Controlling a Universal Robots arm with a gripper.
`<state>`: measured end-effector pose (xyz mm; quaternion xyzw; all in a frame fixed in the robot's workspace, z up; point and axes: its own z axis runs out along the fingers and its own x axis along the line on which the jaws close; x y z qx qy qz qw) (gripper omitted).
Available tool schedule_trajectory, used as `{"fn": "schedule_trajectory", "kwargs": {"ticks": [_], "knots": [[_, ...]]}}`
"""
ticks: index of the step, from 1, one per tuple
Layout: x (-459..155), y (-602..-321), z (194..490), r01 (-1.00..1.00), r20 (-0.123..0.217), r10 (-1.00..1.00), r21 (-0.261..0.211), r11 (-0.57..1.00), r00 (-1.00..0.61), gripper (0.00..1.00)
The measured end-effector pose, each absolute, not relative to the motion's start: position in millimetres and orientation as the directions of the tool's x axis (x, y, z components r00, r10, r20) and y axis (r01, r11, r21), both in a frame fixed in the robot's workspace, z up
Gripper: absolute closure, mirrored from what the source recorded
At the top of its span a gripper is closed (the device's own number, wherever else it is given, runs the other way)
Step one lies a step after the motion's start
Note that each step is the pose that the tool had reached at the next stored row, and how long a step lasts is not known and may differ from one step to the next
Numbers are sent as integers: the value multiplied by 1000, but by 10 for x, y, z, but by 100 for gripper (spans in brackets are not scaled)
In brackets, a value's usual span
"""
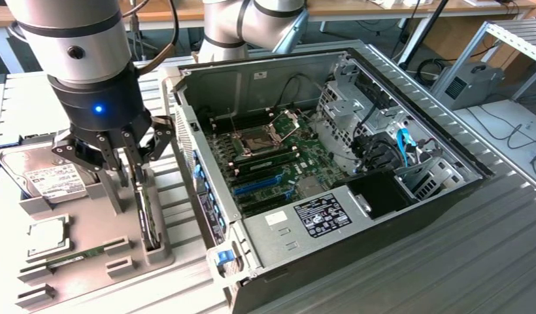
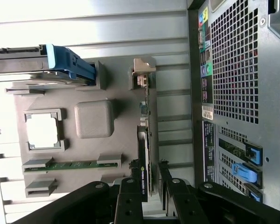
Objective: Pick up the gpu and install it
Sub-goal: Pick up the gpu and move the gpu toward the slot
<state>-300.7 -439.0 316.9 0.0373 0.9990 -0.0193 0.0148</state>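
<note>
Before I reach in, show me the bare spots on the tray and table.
Free: the tray surface between the tall grey block and RAM stick; the slatted table on the exterior view's right of the computer case. Crowded: the gap between gpu and case, with the gripper straddling the gpu.

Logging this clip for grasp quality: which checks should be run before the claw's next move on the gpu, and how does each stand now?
1. The claw straddles the gpu edge: ok.
2. The claw is open, with a gap beside the card: ok.
3. The gpu stands upright in its holder on the grey tray: ok.
4. The computer case is open, motherboard exposed: ok.
5. The blue slots are free of cables: cannot tell.
</note>
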Motion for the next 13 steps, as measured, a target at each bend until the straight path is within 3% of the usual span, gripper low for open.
{"fn": "schedule_trajectory", "kwargs": {"ticks": [13], "knots": [[-3007, -4390, 3211, 75, -31, 74, -37, 996, -997, 72]]}}
